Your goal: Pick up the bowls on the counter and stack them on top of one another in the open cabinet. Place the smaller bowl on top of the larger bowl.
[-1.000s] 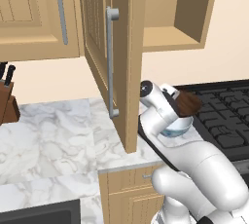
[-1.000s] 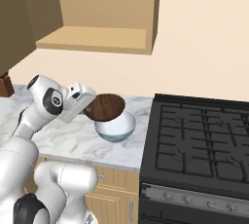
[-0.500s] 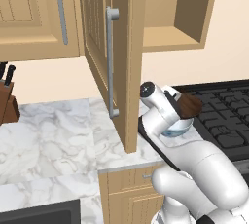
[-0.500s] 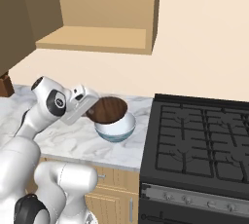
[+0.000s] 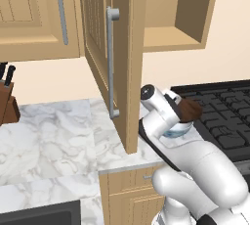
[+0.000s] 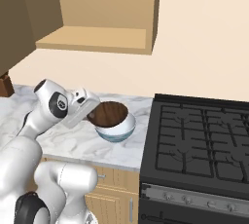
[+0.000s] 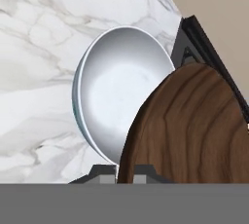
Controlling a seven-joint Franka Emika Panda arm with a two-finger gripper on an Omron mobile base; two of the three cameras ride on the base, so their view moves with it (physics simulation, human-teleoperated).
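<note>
**Brown bowl pinched in my fingers above the white one**

No brand, label or lettering could be read on anything around me.

The white-and-grey veined marble counter (image 6: 73,142) spread beneath me over light wooden base cabinets, and the black gas stove top (image 6: 204,145) sat flush against its right end. Above, the light wooden open wall cabinet (image 5: 180,38) showed its bare wooden shelf, and its door (image 5: 105,57), with a long grey bar handle (image 5: 111,62), stood swung out toward my base. A second wall cabinet of the same wood (image 5: 34,18) hung closed to the left of it. At the far left of the counter a dark brown knife block (image 5: 7,106) stood against the wall.

The wide white bowl with pale-blue markings (image 6: 116,129) rested on the counter just beside the stove's edge; from my hand I saw its pale inside (image 7: 121,86) open toward me.

My two-finger gripper (image 6: 92,116) was clenched on the rim of the small dark brown wooden bowl (image 6: 109,113), grasping it. That bowl hung tilted, its rim caught between my fingertips (image 7: 104,172) and its grained body (image 7: 189,125) reaching away from them, overlapping the near side of the white bowl. I could not tell whether the two bowls touched.
</note>
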